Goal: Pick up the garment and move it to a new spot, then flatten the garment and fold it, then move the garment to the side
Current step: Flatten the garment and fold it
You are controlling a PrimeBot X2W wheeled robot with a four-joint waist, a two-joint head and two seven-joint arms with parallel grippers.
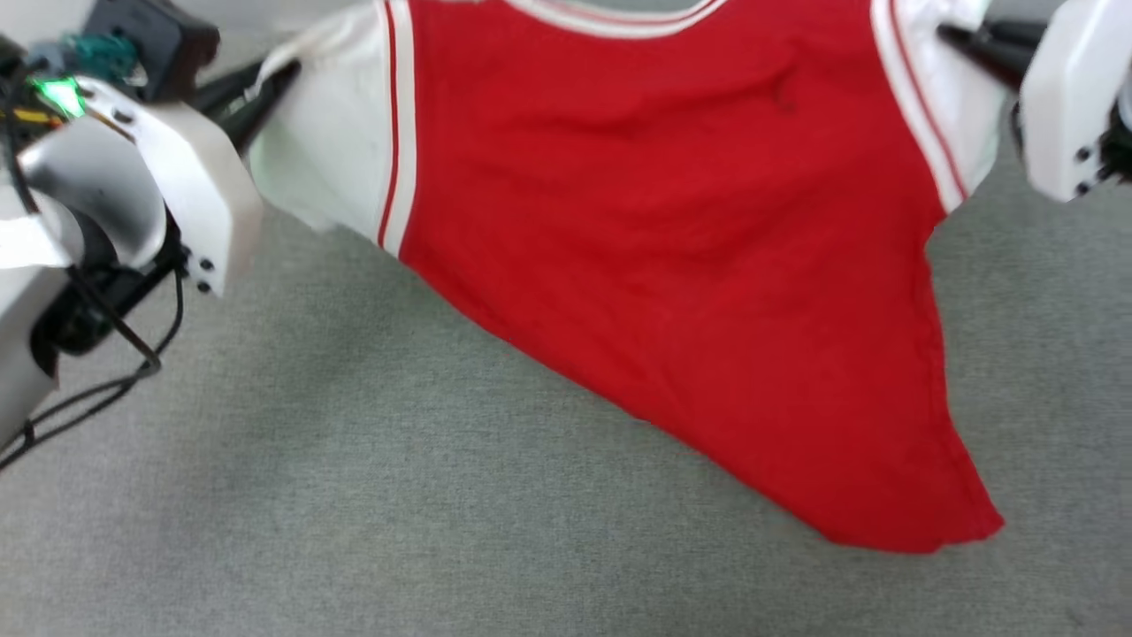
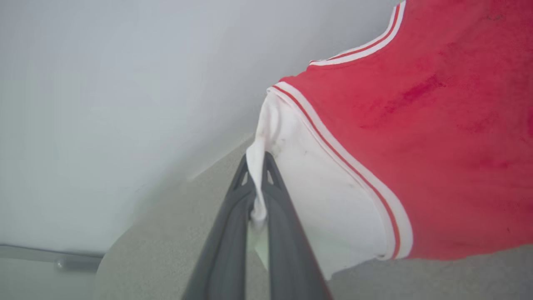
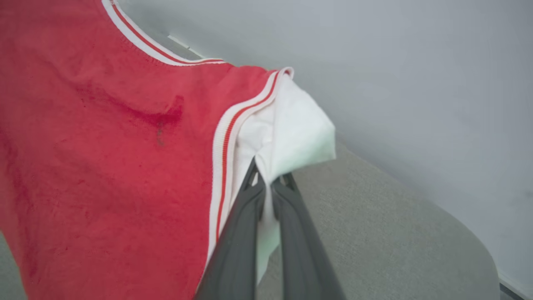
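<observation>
— Above the grey cloth-covered table [image 1: 354, 495], what do you hold?
— The garment [image 1: 690, 265]: a red jersey, spread wide between my two arms and lifted, its collar trim [image 1: 610, 16] at the top of the head view. A plain red side faces my head camera.
— Left gripper?
— My left gripper [image 2: 258, 164] is clamped on the left sleeve [image 2: 333, 200]. A pinch of that white cloth runs down between the two dark fingers [image 2: 225, 250], which stand together on it. The sleeve joins the red body at a white-and-red striped band.
— Right gripper?
— My right gripper [image 3: 268, 177] is likewise closed on the right sleeve [image 3: 300, 133], with white cloth bunched at the fingertips and trailing down between them.
— Lie of the garment?
— Taut along the shoulders, slack below. The hem slopes down across the head view to a low corner [image 1: 929, 531] on my right side. Whether that corner touches the table I cannot tell.
— Condition?
— One small dark mark [image 3: 160, 129] on the red cloth below the collar, with a crease beside it.
— Surroundings?
— A pale wall [image 2: 104, 83] beyond the table's rounded edge. A green light [image 1: 57, 93] glows on my left arm, and black cables [image 1: 115, 354] loop beneath it.
</observation>
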